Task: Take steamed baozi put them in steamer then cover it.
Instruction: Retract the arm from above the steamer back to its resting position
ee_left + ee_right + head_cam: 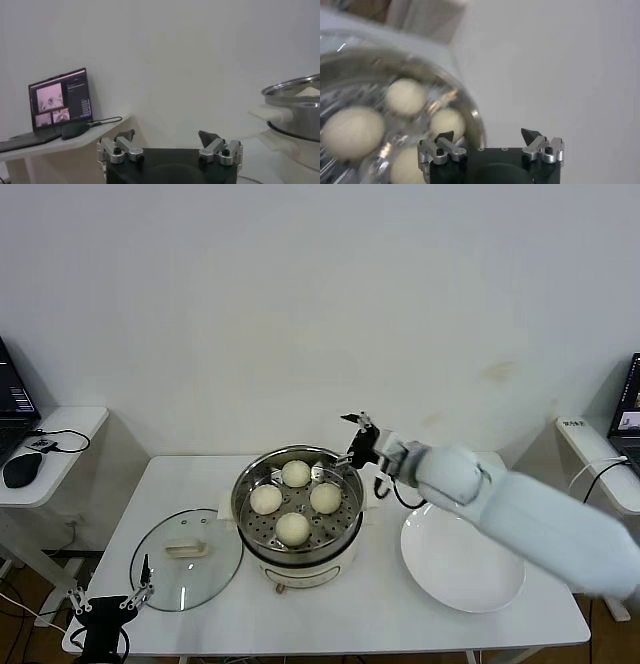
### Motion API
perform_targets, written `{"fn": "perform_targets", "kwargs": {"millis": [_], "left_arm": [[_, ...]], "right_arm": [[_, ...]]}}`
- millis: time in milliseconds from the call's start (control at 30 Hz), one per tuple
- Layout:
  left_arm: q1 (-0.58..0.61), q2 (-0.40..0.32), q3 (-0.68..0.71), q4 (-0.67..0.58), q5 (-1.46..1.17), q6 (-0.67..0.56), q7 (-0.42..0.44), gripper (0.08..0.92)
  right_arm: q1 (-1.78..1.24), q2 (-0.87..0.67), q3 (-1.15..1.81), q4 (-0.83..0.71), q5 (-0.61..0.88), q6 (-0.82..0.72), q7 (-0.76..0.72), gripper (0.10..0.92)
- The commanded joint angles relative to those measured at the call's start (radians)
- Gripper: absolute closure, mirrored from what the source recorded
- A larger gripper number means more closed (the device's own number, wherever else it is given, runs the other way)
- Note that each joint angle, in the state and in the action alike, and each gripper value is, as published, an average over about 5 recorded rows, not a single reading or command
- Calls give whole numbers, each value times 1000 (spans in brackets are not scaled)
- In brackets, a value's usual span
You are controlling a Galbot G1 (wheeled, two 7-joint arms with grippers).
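All four baozi (294, 501) sit in the steamer (297, 559), my right gripper (356, 442) is spread empty beside its rim, so next I judge the cover (186, 559) near the tabletop's left edge needs lifting on.

Lab-like room: bare white wall (300, 304), side desks with laptops (60, 102).

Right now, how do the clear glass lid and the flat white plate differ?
The clear glass lid lies on the robot's left of the steel steamer; the flat white plate lies on its right. The lid is see-through with a metal rim and a cream handle at its centre; the plate is opaque white and bare. The lid looks slightly smaller than the plate. Both are round and rest flat on the white table.
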Motion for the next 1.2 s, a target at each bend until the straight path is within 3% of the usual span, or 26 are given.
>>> {"fn": "perform_targets", "kwargs": {"millis": [33, 333, 533, 700, 833, 1033, 1200], "left_arm": [[-5, 2, 8, 19, 66, 21, -4, 177], [-59, 38, -35, 106, 372, 17, 14, 177], [-98, 98, -114, 180, 776, 9, 20, 177], [-68, 152, -147, 192, 1069, -11, 47, 177], [-37, 149, -159, 191, 1222, -17, 68, 177], [-36, 140, -138, 180, 1302, -21, 76, 177], [-115, 130, -74, 202, 1339, -18, 84, 177]], "right_arm": [[-928, 142, 913, 98, -245, 399, 32, 203], [-1261, 568, 1250, 159, -368, 492, -164, 203], [-1415, 751, 1332, 195, -373, 515, -125, 203], [-1493, 780, 1356, 205, -390, 549, -78, 203], [-1512, 780, 1381, 220, -378, 550, -46, 203], [-1494, 781, 1409, 220, -362, 542, -4, 203], [-1479, 780, 1427, 196, -360, 528, 21, 203]]}}
